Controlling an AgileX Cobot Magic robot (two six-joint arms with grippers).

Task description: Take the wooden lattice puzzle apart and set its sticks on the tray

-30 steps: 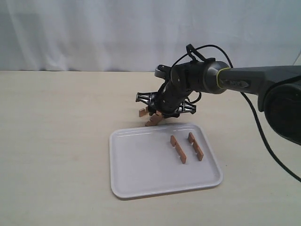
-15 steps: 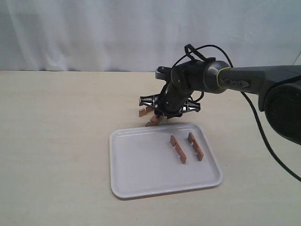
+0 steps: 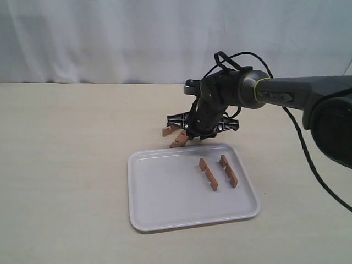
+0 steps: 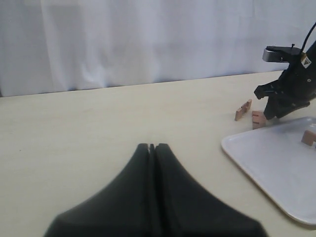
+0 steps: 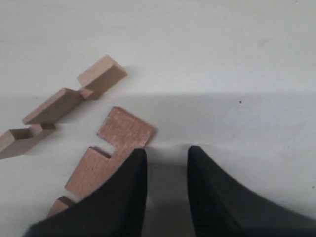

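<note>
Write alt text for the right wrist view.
The right gripper, its two black fingers parted with nothing between them, hangs over a pale table. One notched wooden stick lies flat beside one finger, and a second stick lies just beyond it.

Soft even light; left fingers [image 4: 118, 197] seemingly blurred.

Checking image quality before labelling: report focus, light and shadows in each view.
Exterior view: even soft light, everything sharp, no glare on the tray. Left wrist view: the left pincer is a dark blur near the lens; the table beyond is clear. Right wrist view: a grey shadow band crosses the table; the sticks show crisp grain.
</note>
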